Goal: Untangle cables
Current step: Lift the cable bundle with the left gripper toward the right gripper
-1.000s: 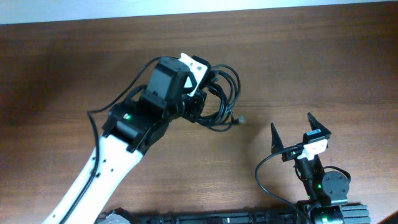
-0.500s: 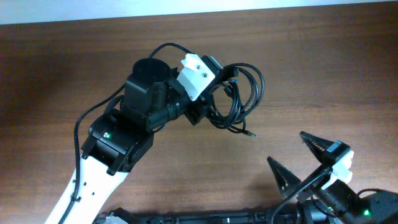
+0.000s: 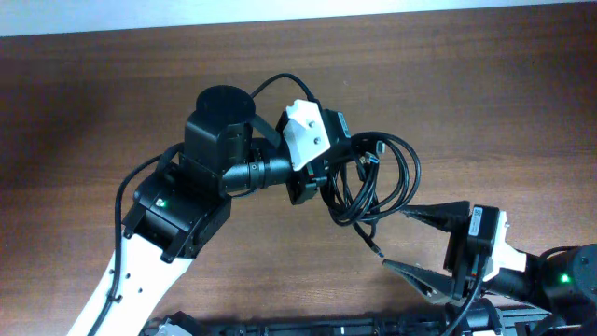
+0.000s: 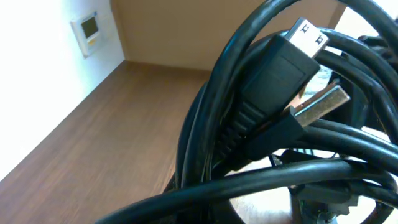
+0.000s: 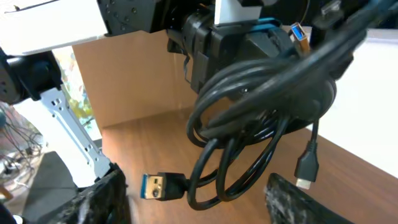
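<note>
The cables (image 3: 378,182) are a looped bundle of thin black cords, held up off the table. My left gripper (image 3: 322,177) is shut on the bundle at its left side. In the left wrist view the cords (image 4: 267,124) fill the right half of the frame, with two plug ends close to the lens. My right gripper (image 3: 424,241) is open, its two fingers spread just right of and below the bundle. In the right wrist view the loops (image 5: 261,118) hang between the fingers (image 5: 199,202), with a USB plug (image 5: 163,185) and a small plug (image 5: 306,168) dangling.
The brown wooden table (image 3: 485,103) lies under both arms. A black rail (image 3: 298,327) runs along the front edge. A white wall (image 4: 43,74) and a small wall panel (image 4: 87,28) show in the left wrist view.
My left gripper has carried the cable bundle to the right and toward the front. My right gripper has swung round and now points left at the bundle, fingers wide open.
</note>
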